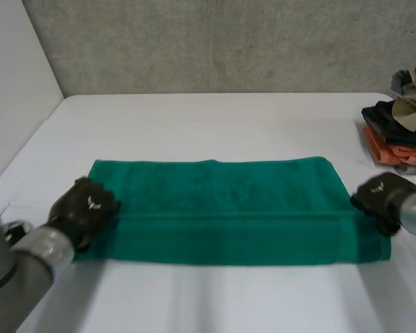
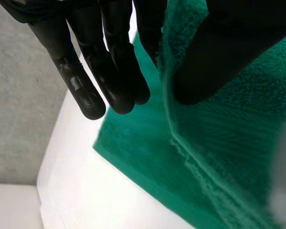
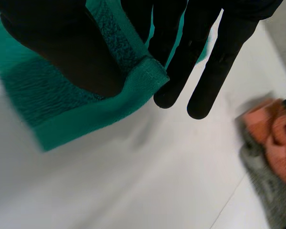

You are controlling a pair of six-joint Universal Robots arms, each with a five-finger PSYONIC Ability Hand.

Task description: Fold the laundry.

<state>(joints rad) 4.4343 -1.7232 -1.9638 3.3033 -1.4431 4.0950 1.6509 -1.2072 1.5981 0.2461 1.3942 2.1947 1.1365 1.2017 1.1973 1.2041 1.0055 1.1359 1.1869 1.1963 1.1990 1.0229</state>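
Observation:
A green towel (image 1: 222,208) is only partly folded on the white table (image 1: 215,118), one long edge held up between my hands. My left hand (image 1: 87,205) is at its left short edge and my right hand (image 1: 378,198) at its right short edge. In the left wrist view the thumb (image 2: 229,52) presses on top of the towel (image 2: 219,143) while straight fingers (image 2: 109,62) reach past the raised edge, pinching it. In the right wrist view the thumb (image 3: 62,43) lies over the towel's hem (image 3: 95,114) with fingers (image 3: 214,62) behind it, pinching the corner.
A pile of folded clothes (image 1: 402,125), orange, dark and beige, stands at the table's far right edge, close to my right hand; the right wrist view shows it (image 3: 271,143) beyond the fingertips. A grey wall runs behind the table.

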